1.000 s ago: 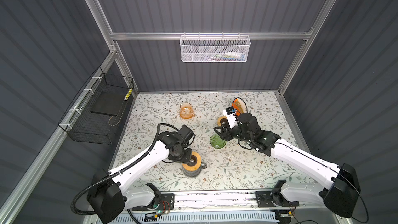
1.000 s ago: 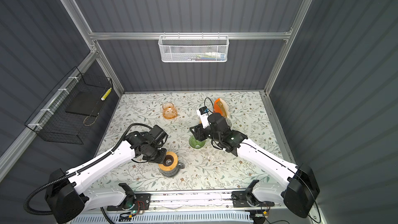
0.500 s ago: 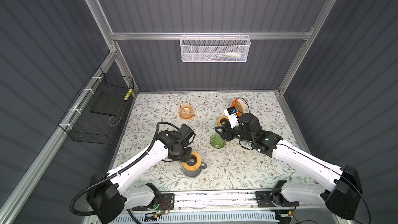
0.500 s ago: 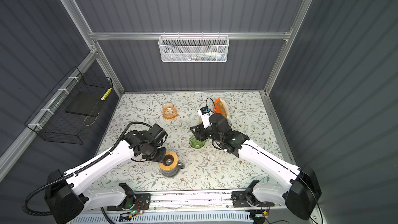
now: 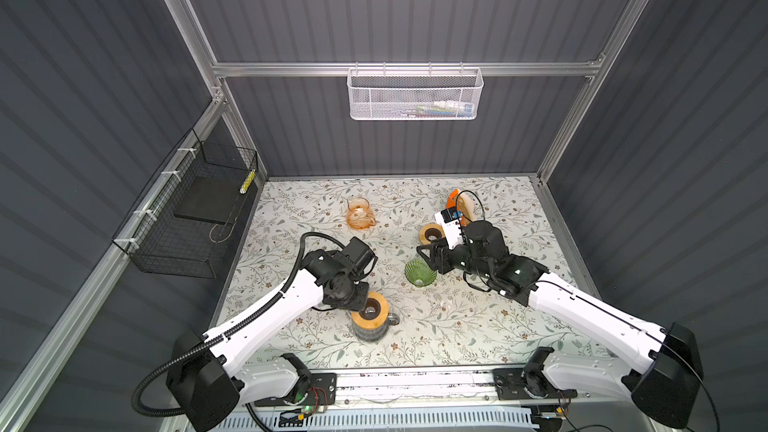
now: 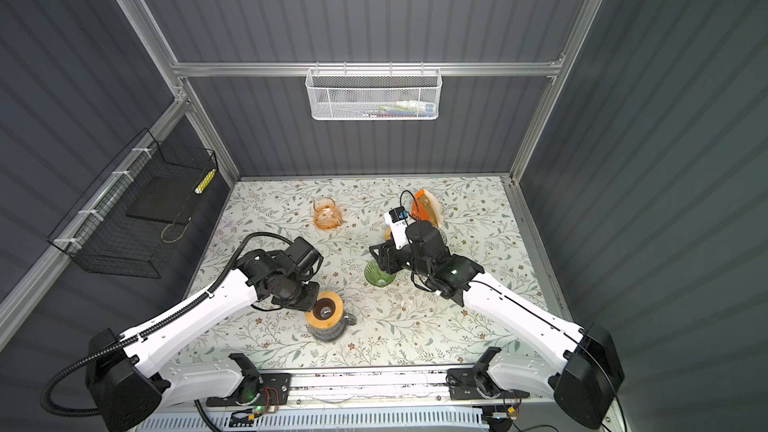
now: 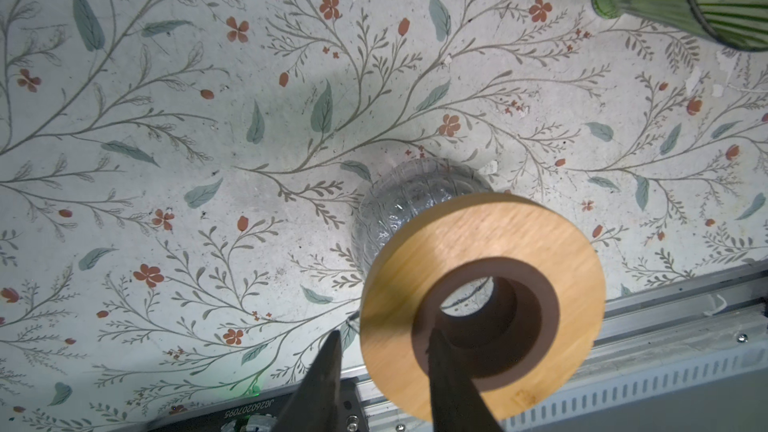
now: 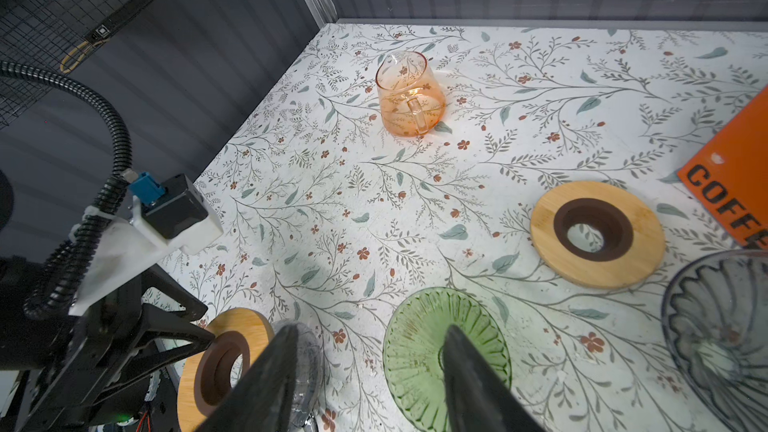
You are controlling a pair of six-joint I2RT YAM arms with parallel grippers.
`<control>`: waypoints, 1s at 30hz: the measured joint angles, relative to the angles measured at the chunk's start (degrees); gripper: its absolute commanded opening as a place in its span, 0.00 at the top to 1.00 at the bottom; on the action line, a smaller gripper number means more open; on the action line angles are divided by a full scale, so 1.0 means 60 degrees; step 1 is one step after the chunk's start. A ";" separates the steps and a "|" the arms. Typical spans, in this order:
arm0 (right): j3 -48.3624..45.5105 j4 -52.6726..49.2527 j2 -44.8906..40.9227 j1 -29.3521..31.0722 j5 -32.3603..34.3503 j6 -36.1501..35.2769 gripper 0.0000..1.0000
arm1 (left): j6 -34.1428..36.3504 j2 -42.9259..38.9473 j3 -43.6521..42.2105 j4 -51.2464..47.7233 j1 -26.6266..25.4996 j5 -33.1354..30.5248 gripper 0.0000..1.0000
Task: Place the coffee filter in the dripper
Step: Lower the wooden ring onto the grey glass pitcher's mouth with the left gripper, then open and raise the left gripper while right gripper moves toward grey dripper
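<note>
Two robot arms reach over a floral mat (image 5: 478, 326), each with one gripper. There are two glass drippers, one green (image 5: 420, 273) and one clear (image 8: 719, 326). The right gripper (image 8: 370, 328) hovers at the green dripper with its jaws apart and nothing between them, one finger over the bowl and the other outside its rim.

There are two wooden rings. One ring (image 7: 478, 234) sits atop a clear jug (image 7: 409, 197), nearer the front than the green dripper and on the left arm's side. The left gripper (image 7: 384, 334) straddles this ring's rim, one finger in the hole and one outside. Its jaws stand partly apart, and whether they pinch the wood cannot be told. The second ring (image 8: 598, 192) lies flat just behind the green dripper.

The coffee filters (image 5: 467, 206) are well behind the green dripper, toward the right arm's side. They show as pale paper against a single orange pack (image 8: 731, 189). Black letters on the pack read "COFFE", and the frame edge cuts off the rest. The clear dripper stands near the pack.

One orange carafe (image 8: 409, 97) stands behind the green dripper on the left arm's side. Two wire baskets hang on the walls, one white (image 5: 415, 95) and one black (image 5: 195, 209). A label (image 7: 249, 413) by the front rail appears to read "JG2602070095", upside down.
</note>
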 measured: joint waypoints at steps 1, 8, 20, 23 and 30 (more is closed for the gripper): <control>-0.0018 0.0004 -0.0022 0.0000 0.0022 0.0004 0.43 | 0.0004 0.0000 0.0044 -0.0040 0.0000 -0.0047 0.64; -0.0047 -0.0015 -0.0025 0.0000 0.0171 0.0084 0.43 | 0.0113 0.0000 0.0102 -0.0175 0.0000 -0.0375 0.64; -0.0044 -0.0084 0.0138 -0.0004 0.0291 0.0525 0.42 | 0.0481 0.0361 0.0831 0.0525 0.0000 -0.1042 0.61; 0.0036 -0.0339 0.0138 -0.0011 0.0317 0.0492 0.42 | 0.0477 0.0437 0.0976 0.0929 0.0000 -0.1144 0.61; 0.0339 -0.0659 0.0138 -0.0127 0.0317 0.0495 0.42 | 0.0481 0.0678 0.1111 0.2488 0.0004 -0.1373 0.59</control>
